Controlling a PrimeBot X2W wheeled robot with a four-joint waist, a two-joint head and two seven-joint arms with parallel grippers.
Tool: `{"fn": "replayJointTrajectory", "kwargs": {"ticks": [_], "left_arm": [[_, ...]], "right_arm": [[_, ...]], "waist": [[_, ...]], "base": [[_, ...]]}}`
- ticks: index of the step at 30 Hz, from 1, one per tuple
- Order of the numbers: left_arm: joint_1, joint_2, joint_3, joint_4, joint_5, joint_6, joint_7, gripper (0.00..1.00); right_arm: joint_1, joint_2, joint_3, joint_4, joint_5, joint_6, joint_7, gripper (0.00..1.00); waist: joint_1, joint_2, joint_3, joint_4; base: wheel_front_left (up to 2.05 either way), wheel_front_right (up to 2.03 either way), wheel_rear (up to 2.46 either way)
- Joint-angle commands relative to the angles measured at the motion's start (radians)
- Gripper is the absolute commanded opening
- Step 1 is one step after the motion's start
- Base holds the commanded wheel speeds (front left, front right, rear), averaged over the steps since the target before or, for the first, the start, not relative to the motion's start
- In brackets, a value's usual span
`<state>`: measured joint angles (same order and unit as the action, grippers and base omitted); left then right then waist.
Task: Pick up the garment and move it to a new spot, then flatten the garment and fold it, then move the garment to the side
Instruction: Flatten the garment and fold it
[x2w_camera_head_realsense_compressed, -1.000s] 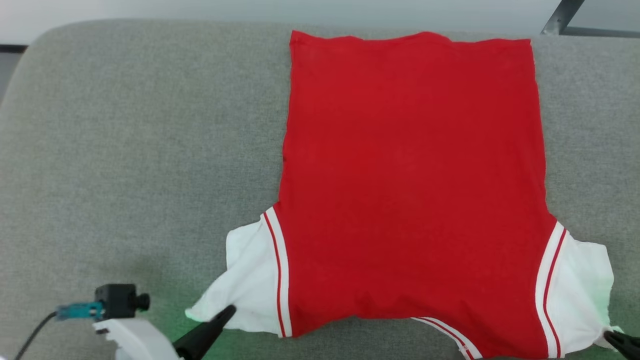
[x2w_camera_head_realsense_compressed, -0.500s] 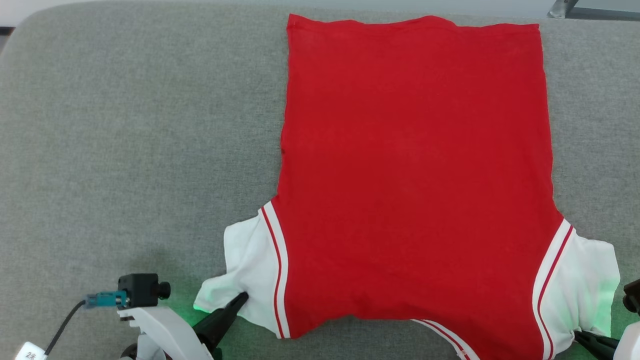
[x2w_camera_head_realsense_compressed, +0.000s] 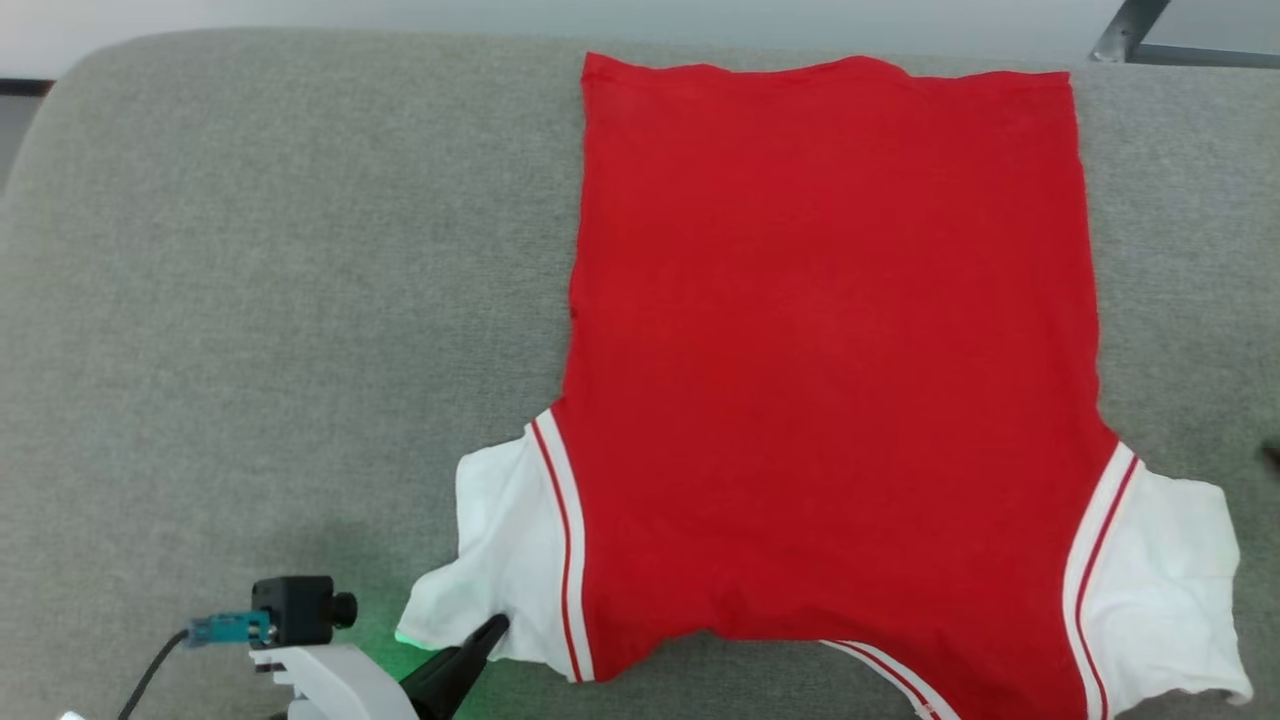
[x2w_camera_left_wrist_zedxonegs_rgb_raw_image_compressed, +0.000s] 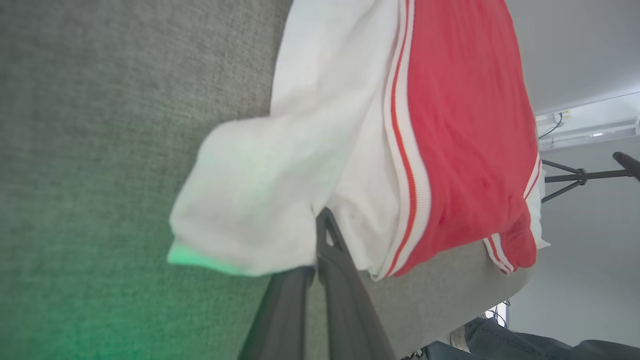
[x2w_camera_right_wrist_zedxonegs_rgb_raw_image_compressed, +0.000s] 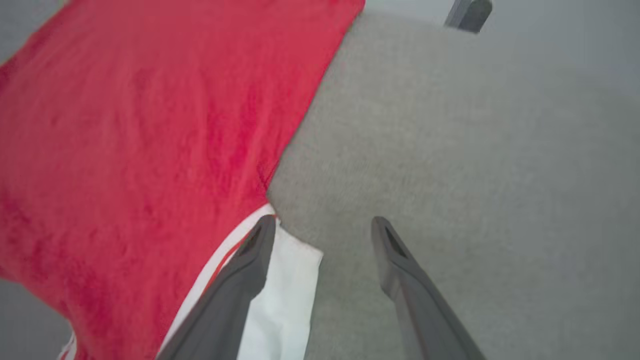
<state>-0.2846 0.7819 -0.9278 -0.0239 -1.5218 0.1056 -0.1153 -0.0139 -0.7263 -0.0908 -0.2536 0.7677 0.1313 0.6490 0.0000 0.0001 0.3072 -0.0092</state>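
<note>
Jaws of the left gripper (x2w_camera_left_wrist_zedxonegs_rgb_raw_image_compressed: 318, 240) are pinching the garment's (x2w_camera_head_realsense_compressed: 830, 380) white sleeve (x2w_camera_head_realsense_compressed: 505, 560), probably to tug it flat; the right gripper's (x2w_camera_right_wrist_zedxonegs_rgb_raw_image_compressed: 324, 223) jaws are hanging spread above the other sleeve (x2w_camera_head_realsense_compressed: 1165, 580), holding nothing, while the garment is lying spread on the grey table (x2w_camera_head_realsense_compressed: 250, 300)

Grey fabric table (x2w_camera_head_realsense_compressed: 250, 300); garment (x2w_camera_head_realsense_compressed: 830, 350) spread flat on it

The right gripper (x2w_camera_right_wrist_zedxonegs_rgb_raw_image_compressed: 323, 225) has let go of the garment (x2w_camera_head_realsense_compressed: 830, 350). Its fingers (x2w_camera_right_wrist_zedxonegs_rgb_raw_image_compressed: 400, 270), which were pinching the right sleeve (x2w_camera_head_realsense_compressed: 1165, 580), now stand wide apart over the sleeve's edge and the bare desk (x2w_camera_right_wrist_zedxonegs_rgb_raw_image_compressed: 450, 150). The freed sleeve lies loose by the desk's near edge.
</note>
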Motion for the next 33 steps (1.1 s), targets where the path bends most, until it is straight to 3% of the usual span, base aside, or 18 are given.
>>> {"fn": "replayJointTrajectory", "kwargs": {"ticks": [1, 7, 15, 21, 28, 33], "left_arm": [[0.000, 0.002, -0.003, -0.008, 0.008, 0.008, -0.002, 0.00], [-0.053, -0.009, -0.006, -0.062, 0.057, 0.027, 0.005, 0.00], [-0.138, -0.043, -0.006, -0.097, 0.115, 0.027, 0.012, 0.00], [-0.183, -0.070, -0.012, -0.111, 0.148, 0.024, 0.016, 0.00], [-0.200, -0.074, -0.015, -0.127, 0.177, 0.042, 0.012, 0.00], [-0.205, -0.072, -0.020, -0.155, 0.187, 0.053, 0.018, 0.00]], "right_arm": [[-0.035, -0.010, -0.021, -0.008, -0.002, -0.001, 0.011, 1.00], [-0.291, -0.034, 0.008, 0.072, -0.023, -0.001, 0.054, 1.00], [-0.710, -0.007, 0.203, 0.366, -0.120, -0.001, 0.117, 1.00], [-0.964, -0.003, 0.276, 0.626, -0.207, -0.001, 0.150, 1.00], [-1.122, 0.021, 0.314, 0.853, -0.231, -0.001, 0.207, 1.00], [-1.146, 0.023, 0.364, 0.920, -0.199, 0.000, 0.244, 1.00]], "waist": [[0.0000, -0.0001, 0.009, 0.016], [0.0000, -0.0001, 0.065, 0.073], [0.0000, -0.0001, 0.186, 0.159], [0.0000, -0.0001, 0.268, 0.217], [0.0000, -0.0001, 0.316, 0.251], [0.0000, -0.0001, 0.323, 0.255]], "base": [[0.00, 0.00, 0.00], [0.00, 0.00, 0.00], [0.00, 0.00, 0.00], [0.00, 0.00, 0.00], [0.00, 0.00, 0.00], [0.00, 0.00, 0.00]]}}
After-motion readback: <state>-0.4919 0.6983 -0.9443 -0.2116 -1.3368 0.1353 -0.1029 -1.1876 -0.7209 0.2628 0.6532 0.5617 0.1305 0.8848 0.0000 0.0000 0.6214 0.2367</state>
